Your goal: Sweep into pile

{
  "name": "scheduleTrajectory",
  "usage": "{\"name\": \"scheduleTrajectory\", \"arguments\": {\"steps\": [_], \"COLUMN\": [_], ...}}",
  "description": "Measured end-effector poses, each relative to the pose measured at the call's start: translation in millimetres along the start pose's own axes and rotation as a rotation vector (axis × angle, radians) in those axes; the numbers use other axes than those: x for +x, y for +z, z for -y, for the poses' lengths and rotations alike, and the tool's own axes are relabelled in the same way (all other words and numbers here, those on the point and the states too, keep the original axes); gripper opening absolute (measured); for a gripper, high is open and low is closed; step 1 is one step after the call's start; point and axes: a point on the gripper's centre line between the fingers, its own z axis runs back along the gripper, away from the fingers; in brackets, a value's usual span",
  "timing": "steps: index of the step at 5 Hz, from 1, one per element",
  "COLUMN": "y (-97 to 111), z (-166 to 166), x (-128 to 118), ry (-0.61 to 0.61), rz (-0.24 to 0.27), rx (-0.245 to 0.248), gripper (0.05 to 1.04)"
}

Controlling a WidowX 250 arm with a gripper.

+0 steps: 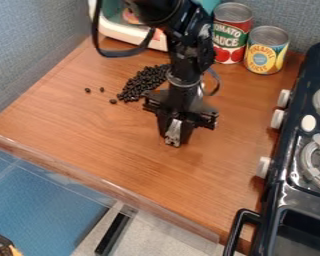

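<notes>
The black gripper (175, 136) hangs low over the middle of the wooden counter, with a silvery patch at its lower end. Up and to its left lies a pile of small black beans (144, 82), partly hidden on its right side by the arm. Three loose beans lie apart from the pile: one bean (87, 90) farthest left, another bean (101, 89) beside it, and a third bean (113, 101) close to the pile's lower left edge.
A tomato sauce can (231, 37) and a pineapple can (265, 54) stand at the back right. A white and teal object (116, 26) is behind the pile. Along the right runs a black toy stove (293, 155) with white knobs. The counter's front edge (109, 187) slants across the lower left.
</notes>
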Motion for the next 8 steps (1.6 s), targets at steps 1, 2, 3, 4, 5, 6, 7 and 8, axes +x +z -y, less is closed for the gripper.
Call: {"name": "scheduleTrajectory", "arguments": {"steps": [1,2,3,4,5,6,7,8], "y": [-2,-2,-3,-3,-3,-5,-6,-7], "z": [6,13,19,23,27,27,31,33], "x": [7,16,25,34,43,49,61,69], "ry": [0.036,0.085,0.167,0.246,0.331,0.413,0.447,0.462], "rz": [-0.001,0.016,0.031,0.053,0.079,0.097,0.118,0.124], "rx": [0.003,0.006,0.008,0.010,0.015,0.021,0.009,0.008], "gripper": [0.387,0.387,0.387,0.387,0.387,0.387,0.387,0.387]}}
